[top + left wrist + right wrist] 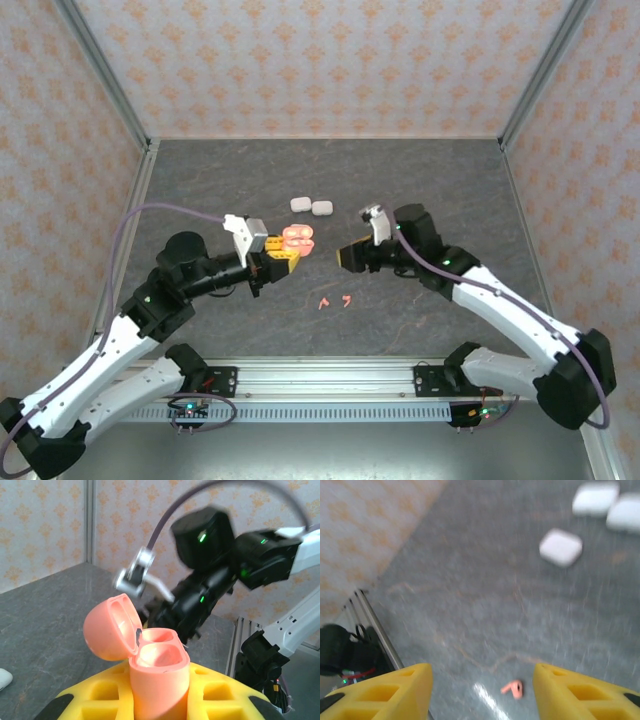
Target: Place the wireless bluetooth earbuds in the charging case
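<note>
- The left gripper [283, 253] is clamped on an open coral case [297, 240], holding it above the middle of the grey table [430, 180].
- Left wrist view: the case [159, 672] stands upright between the yellow fingers [107, 692] of the left gripper [160, 702]. Its lid is swung back to the left and both sockets look bare.
- The right gripper [347, 257] hangs just right of the case and points at it, with a small gap between the two. It shows blurred behind the case in the left wrist view.
- Right wrist view: the right gripper [482, 682] has its jaws spread wide with nothing between them, and the picture is blurred.
- Two coral earbuds [323, 302] lie side by side on the table, apart from each other. They sit nearer the arm bases than the case and below the gap between the grippers.
- One earbud [512, 689] shows on the table in the gap between the right gripper's fingers [395, 690], touching neither.
- Two white cases [300, 203] sit closed and close together on the far side of the coral one, towards the back wall [320, 70].
- The right wrist camera shows three blurred white cases [561, 547] in its upper right.
</note>
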You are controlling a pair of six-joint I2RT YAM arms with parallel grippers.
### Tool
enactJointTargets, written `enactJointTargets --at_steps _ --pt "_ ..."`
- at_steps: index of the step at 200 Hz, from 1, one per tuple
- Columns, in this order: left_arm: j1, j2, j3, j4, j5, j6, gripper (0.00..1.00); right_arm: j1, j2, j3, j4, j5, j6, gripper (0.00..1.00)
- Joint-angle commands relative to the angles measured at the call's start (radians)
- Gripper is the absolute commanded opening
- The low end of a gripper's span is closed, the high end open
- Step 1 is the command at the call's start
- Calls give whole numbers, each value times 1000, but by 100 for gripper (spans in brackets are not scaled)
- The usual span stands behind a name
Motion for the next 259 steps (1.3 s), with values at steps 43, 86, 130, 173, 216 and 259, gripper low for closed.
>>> enactJointTargets --at_steps 43,86,130,173,216,259 --pt "-7 -58 13 -48 16 44 4 132 243 -23 103 69 39 53" --pt "-7 -63 8 -44 16 44 3 194 418 63 45 140 3 48" --pt "-7 -69 1 -43 9 42 4 221 504 118 -11 177 -18 44" --pt "-7 -71 -12 -29 5 40 4 226 536 125 -48 184 -28 44" --pt "-7 -72 -18 -20 3 37 4 245 588 152 -83 195 -40 43" --pt "-7 -81 -23 -32 -4 39 4 250 608 162 -102 180 -36 35"
